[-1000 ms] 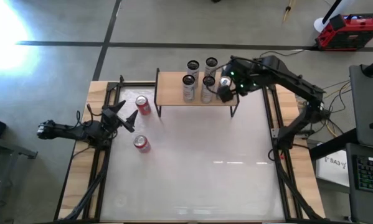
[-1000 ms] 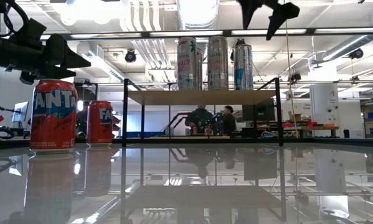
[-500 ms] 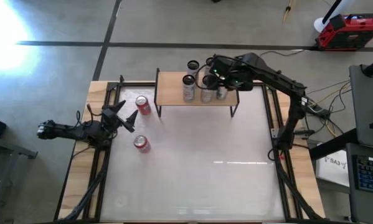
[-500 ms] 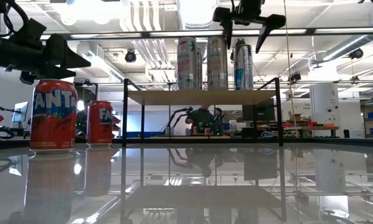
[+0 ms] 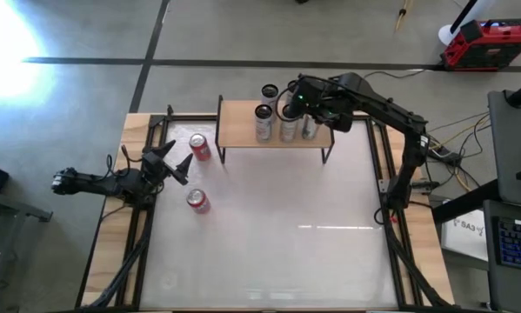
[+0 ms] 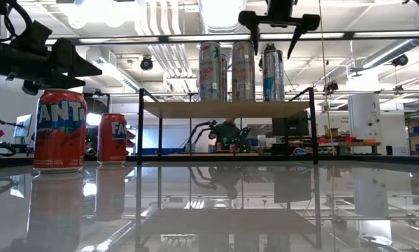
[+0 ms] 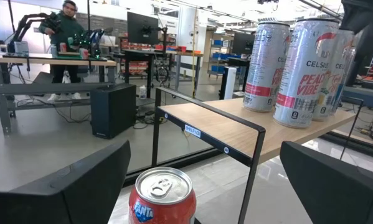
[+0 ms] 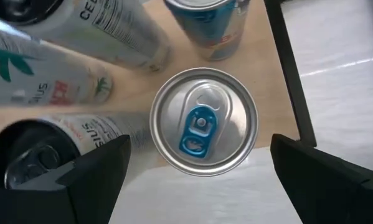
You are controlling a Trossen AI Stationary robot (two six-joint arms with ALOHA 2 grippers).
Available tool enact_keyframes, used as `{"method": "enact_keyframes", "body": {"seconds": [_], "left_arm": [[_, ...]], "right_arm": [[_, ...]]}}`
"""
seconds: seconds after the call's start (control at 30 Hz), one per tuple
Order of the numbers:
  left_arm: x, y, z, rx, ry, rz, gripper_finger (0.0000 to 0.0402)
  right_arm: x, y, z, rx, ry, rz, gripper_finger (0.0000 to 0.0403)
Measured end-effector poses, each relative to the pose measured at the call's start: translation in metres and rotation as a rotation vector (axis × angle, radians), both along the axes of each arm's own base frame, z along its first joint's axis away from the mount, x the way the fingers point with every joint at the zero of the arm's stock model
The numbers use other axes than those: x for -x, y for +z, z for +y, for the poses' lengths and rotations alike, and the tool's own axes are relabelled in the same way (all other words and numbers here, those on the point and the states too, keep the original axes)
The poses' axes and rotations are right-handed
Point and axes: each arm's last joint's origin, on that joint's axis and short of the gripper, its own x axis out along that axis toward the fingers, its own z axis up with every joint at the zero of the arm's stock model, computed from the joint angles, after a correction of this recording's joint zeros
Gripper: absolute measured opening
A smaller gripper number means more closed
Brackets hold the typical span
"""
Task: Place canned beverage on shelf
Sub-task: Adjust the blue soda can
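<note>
The shelf [image 5: 243, 132], a tan wooden top on black legs, stands at the table's far side. Several tall slim cans [image 6: 244, 70] stand upright on it. My right gripper [image 6: 278, 28] hangs open, pointing down, above the can at the right end of the near row. That can's silver top with a blue tab [image 8: 203, 129] shows between the fingers, apart from them. My left gripper [image 5: 177, 158] waits open and level at the table's left. It points at a red Fanta can [image 7: 161, 196], which stands on the table.
Two red Fanta cans [image 5: 199, 146] [image 5: 197, 201] stand upright on the white tabletop left of the shelf. The shelf's left third [image 7: 217, 127] is bare wood. The tabletop [image 5: 286, 243] spreads in front of the shelf. The room behind holds desks and people.
My right gripper has gone from the shelf's right end toward the table's left and far edge, coming over the cans. It has rolled about its own line, so both fingers now show spread side by side in the low view. The cans have kept still.
</note>
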Motion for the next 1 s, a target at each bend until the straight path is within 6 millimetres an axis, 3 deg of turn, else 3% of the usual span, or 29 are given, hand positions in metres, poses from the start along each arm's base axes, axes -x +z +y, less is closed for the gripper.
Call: {"method": "enact_keyframes", "body": {"seconds": [0.47,1.0], "left_arm": [[0.0,0.0,0.0,0.0,0.0,0.0,0.0398],[0.0,0.0,0.0,0.0,-0.001,0.001,0.0398]], "right_arm": [[-0.013,-0.018,-0.012,-0.036,-0.235,-0.019,0.0369],[-0.017,-0.024,-0.015,-0.055,-0.207,0.003,0.0325]]}}
